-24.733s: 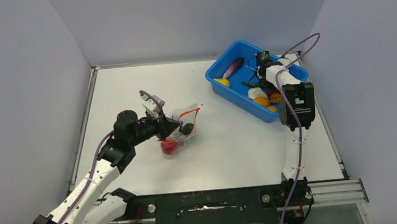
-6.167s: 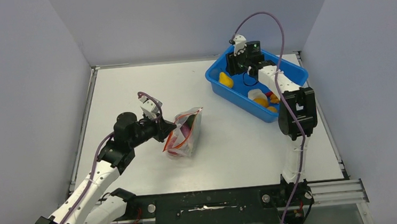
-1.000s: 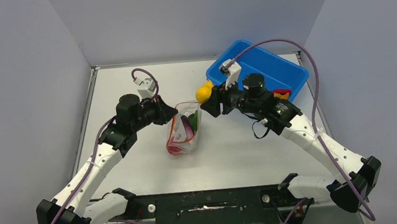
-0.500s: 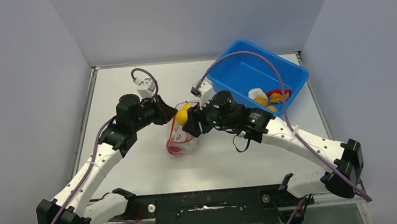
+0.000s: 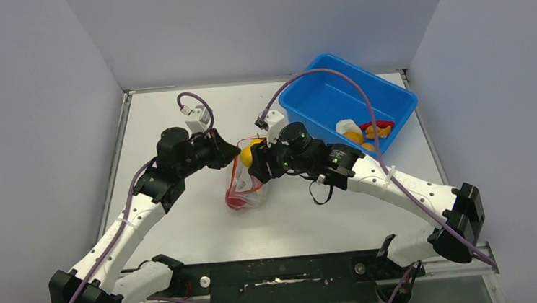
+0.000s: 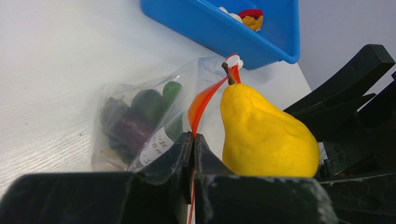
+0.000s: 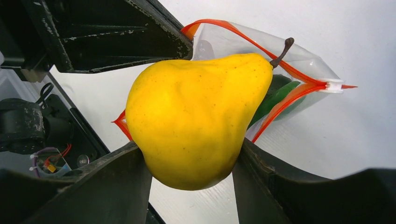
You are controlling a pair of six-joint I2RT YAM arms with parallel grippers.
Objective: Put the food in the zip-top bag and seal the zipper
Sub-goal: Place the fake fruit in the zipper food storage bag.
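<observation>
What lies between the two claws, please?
The yellow pear, gripped by the right claw, and the zipper, pinched by the left claw; both wrist views show it.

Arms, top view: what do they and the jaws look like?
Left arm and right arm match: white link shells, black joint housings, black jaws. A purple cable loops along each. Small green lights dot the right arm's joints.

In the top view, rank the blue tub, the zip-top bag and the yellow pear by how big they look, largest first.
1. blue tub
2. zip-top bag
3. yellow pear. It is raised at the bag's mouth, so slightly nearer the camera, yet it looks clearly smallest.
</observation>
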